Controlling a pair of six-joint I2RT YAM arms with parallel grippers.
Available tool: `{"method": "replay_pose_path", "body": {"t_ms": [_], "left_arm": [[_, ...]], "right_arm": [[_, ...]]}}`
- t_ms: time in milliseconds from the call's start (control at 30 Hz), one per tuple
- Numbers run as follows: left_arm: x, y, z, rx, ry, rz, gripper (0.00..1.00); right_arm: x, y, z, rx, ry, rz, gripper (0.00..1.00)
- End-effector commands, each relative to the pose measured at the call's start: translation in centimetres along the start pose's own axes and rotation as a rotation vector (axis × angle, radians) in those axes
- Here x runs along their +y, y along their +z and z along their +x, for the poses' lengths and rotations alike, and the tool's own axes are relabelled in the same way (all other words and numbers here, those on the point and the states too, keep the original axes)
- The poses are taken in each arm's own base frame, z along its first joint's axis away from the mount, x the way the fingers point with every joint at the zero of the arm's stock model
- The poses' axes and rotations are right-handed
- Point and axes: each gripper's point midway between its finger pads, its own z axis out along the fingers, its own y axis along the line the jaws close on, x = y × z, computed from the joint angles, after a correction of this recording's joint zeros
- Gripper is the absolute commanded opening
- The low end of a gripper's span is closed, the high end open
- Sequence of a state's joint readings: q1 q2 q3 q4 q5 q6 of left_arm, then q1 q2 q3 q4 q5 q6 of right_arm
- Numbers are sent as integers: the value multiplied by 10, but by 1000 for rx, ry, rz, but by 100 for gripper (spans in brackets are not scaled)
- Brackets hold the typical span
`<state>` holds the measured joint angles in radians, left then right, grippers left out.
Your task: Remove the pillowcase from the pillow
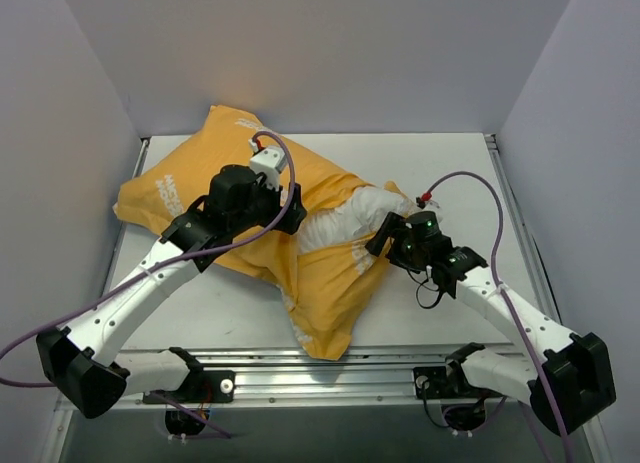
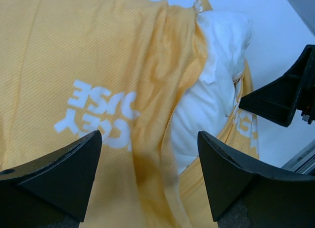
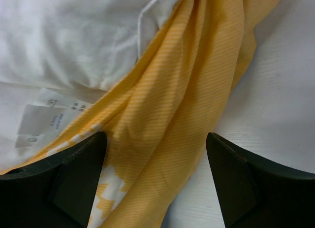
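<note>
The orange-yellow pillowcase (image 1: 310, 273) with white lettering lies across the table, bunched toward the middle. The white pillow (image 1: 352, 215) pokes out of its opening at the centre right. My left gripper (image 1: 295, 198) hovers over the pillowcase's middle, open, with yellow folds (image 2: 147, 154) and white pillow (image 2: 211, 100) below its spread fingers. My right gripper (image 1: 378, 239) stands open at the pillow's right end. Between its fingers (image 3: 78, 164) lies a twisted band of pillowcase (image 3: 172, 119) on the table. The pillow's small tag (image 3: 47, 117) shows beside it.
White enclosure walls (image 1: 320, 53) close in the table on the left, back and right. A metal rail (image 1: 330, 368) runs along the near edge between the arm bases. Bare white tabletop (image 3: 280, 90) shows right of the cloth. The right arm's finger (image 2: 285, 95) appears in the left wrist view.
</note>
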<state>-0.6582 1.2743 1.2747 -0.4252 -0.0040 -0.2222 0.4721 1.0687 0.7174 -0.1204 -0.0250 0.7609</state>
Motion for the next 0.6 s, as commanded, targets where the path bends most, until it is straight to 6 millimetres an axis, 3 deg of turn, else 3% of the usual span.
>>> {"method": "replay_pose_path", "body": {"t_ms": [0,100,200,333,367,467,533,567], "left_arm": [[19,-13,27,57,29,-89,87],[11,-16,31,63,39,-68,87],[1,-15,24,53,71,-37,87],[-22,-3,9,33,141,18,86],[-32,0,6,29,160,43,85],[-60,13,-6,30,231,104,82],[-71,30,-3,52,272,121,79],[-82,32,-12,32,281,138,73]], "right_arm": [[6,15,7,17,51,-34,77],[4,33,7,4,49,-26,75],[-7,52,-6,-27,17,24,73],[-25,66,-44,-99,-14,64,72],[-31,68,-60,-124,-14,81,72],[-40,69,-81,-164,-74,128,72],[-34,71,-90,-173,-108,120,72],[-32,72,-91,-171,-110,112,72]]}}
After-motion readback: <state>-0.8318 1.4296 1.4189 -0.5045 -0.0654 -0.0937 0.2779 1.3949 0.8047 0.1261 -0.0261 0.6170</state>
